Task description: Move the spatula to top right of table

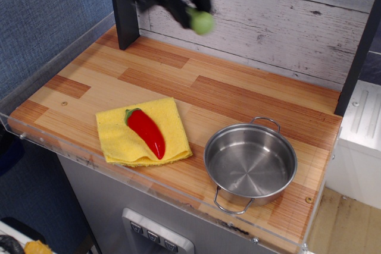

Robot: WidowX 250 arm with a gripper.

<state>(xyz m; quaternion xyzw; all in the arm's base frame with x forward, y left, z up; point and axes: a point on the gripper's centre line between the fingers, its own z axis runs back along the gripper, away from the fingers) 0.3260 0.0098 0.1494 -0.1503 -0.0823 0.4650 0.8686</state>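
My gripper (pixel 189 9) is high above the back of the table (pixel 238 96), in front of the plank wall, blurred by motion. It is shut on the spatula (pixel 202 22), of which only the round light-green handle end shows below the fingers. The grey blade is hidden in the gripper. The spatula hangs well above the wood, left of the table's back middle.
A red pepper (pixel 146 131) lies on a yellow cloth (pixel 141 131) at the front left. A steel pot (pixel 250 163) stands at the front right. A dark post (pixel 123 7) rises at the back left, another (pixel 359 52) at the right. A clear acrylic edge (pixel 149 188) runs along the front.
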